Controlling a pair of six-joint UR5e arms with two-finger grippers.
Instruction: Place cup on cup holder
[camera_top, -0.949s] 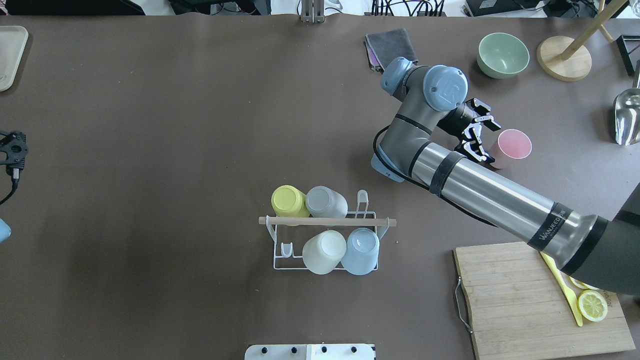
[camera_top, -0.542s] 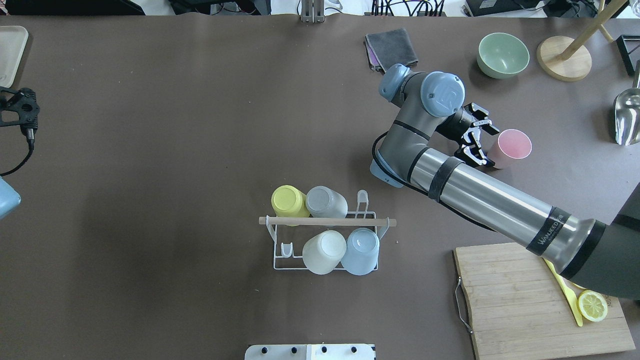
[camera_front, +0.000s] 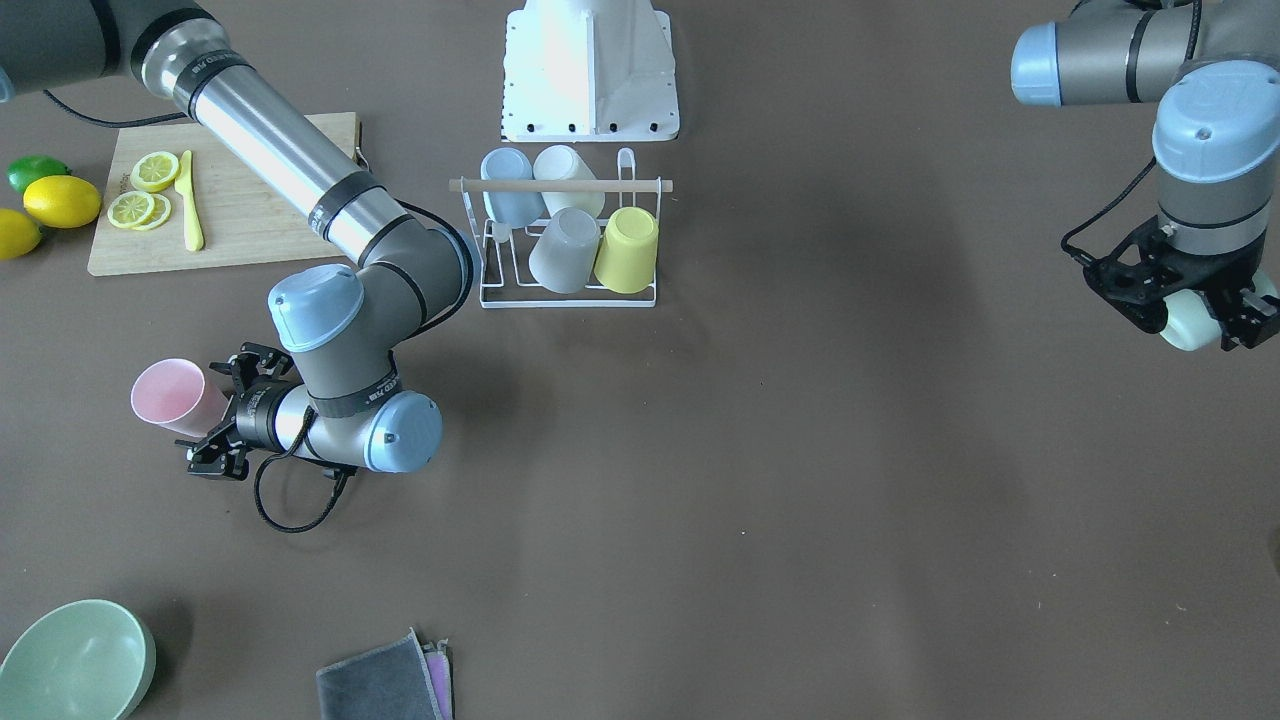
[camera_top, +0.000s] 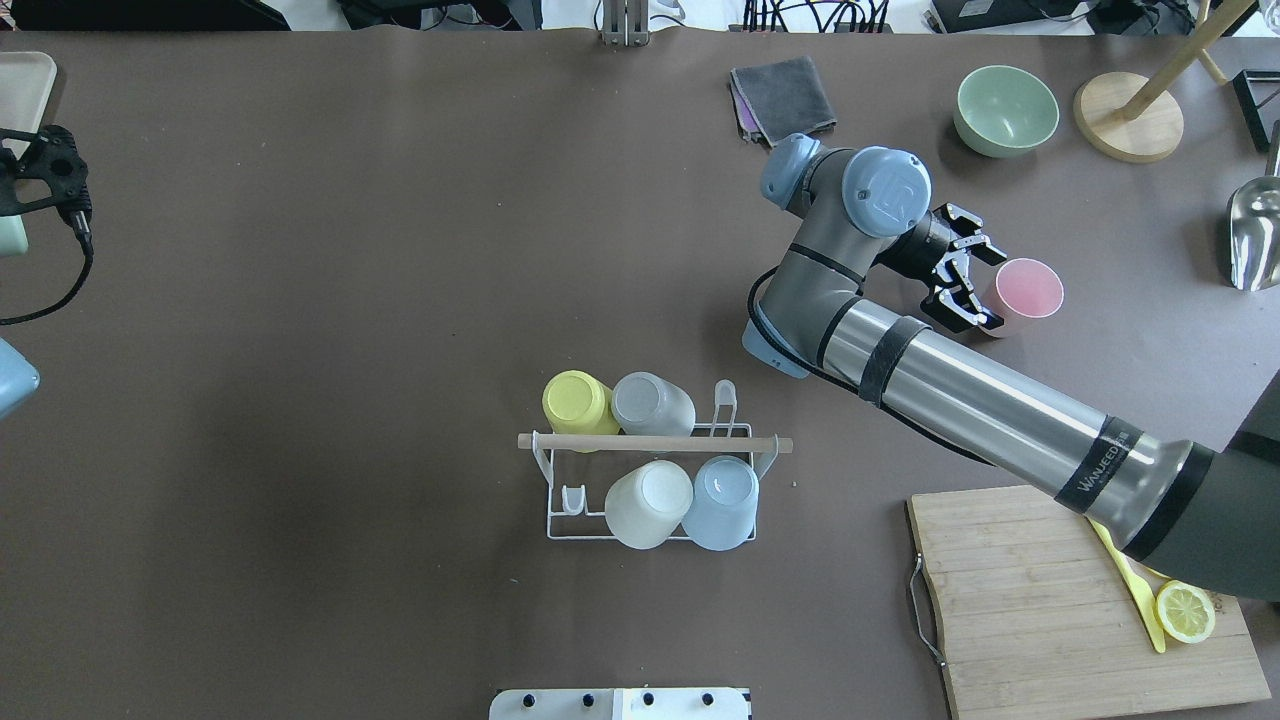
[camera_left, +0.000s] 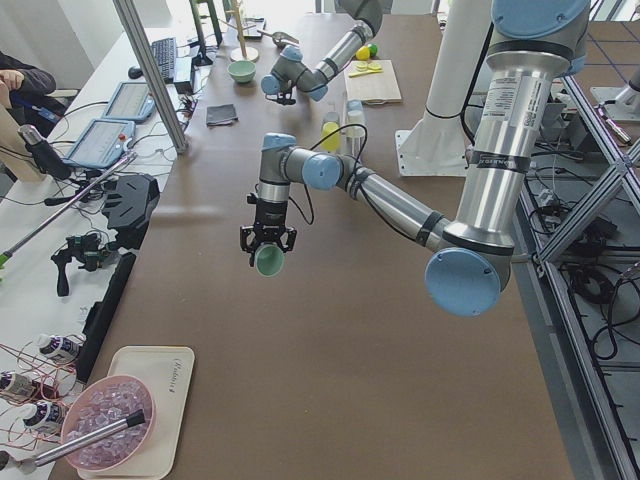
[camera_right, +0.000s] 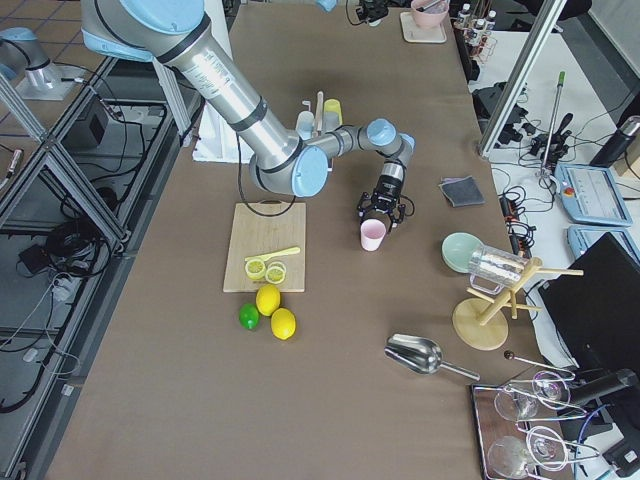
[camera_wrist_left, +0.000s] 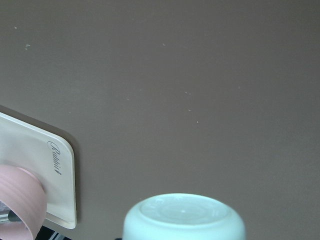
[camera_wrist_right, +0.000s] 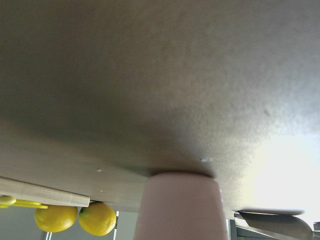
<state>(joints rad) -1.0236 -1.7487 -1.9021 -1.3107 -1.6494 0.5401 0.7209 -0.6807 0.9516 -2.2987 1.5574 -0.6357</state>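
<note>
The cup holder (camera_top: 655, 442), a white wire rack with a wooden rod on top, stands at mid-table and also shows in the front view (camera_front: 560, 185). Several cups hang upside down on it. A pink cup (camera_top: 1030, 288) stands upright on the table to the right. My right gripper (camera_top: 968, 278) lies level beside it, open, with a finger on either side of the cup's lower part (camera_front: 170, 397). My left gripper (camera_front: 1200, 310) is shut on a pale mint cup (camera_front: 1188, 325) and holds it above the table at the far left (camera_left: 268, 260).
A cutting board (camera_top: 1040, 600) with lemon slices and a yellow knife lies at the front right. A green bowl (camera_top: 1005, 110), a grey cloth (camera_top: 785, 95), a wooden stand (camera_top: 1128, 115) and a metal scoop (camera_top: 1255, 235) are at the back right. A white tray (camera_top: 20, 100) sits back left.
My left gripper has moved away from the robot along the table's left edge with the mint cup. My right gripper has shifted slightly toward the pink cup, which has not moved.
</note>
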